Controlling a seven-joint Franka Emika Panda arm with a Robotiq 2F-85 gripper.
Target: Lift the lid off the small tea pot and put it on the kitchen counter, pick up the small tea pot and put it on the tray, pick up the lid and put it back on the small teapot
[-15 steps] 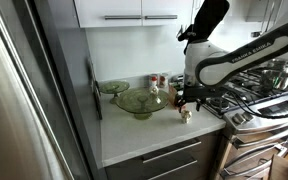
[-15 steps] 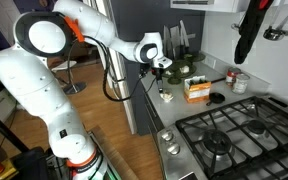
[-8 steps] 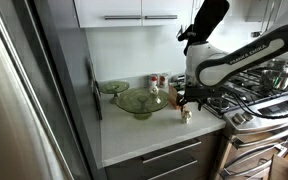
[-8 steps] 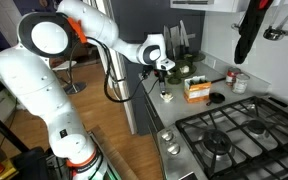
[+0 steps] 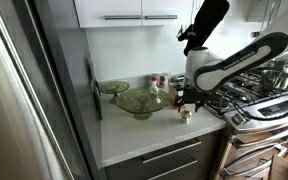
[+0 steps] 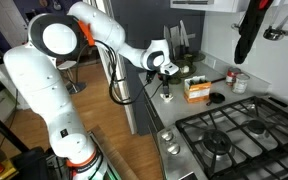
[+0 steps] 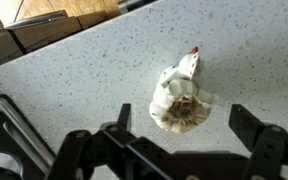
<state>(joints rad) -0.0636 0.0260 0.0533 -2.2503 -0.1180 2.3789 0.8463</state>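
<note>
The small tea pot is a whitish-cream pot with a red-tipped spout and stands on the speckled kitchen counter (image 7: 94, 70). Its other end is brown. My gripper (image 7: 184, 128) is open, directly above it, with one finger on each side and no contact. In both exterior views the gripper (image 5: 187, 101) (image 6: 167, 78) hovers just over the pot (image 5: 185, 115) (image 6: 166, 96). The large green glass tray (image 5: 125, 98) sits on the counter beside it. I cannot see the lid in any view.
A smaller green dish (image 5: 112, 87) stands behind the tray near the wall. An orange-and-white carton (image 6: 196, 90) and a black gas stove (image 6: 229, 135) are close to the pot. Small containers stand at the back wall (image 5: 160, 82). A fridge side (image 5: 44, 90) bounds the counter.
The gripper has moved down and slightly sideways toward the tea pot. The pot and tray have not moved.
</note>
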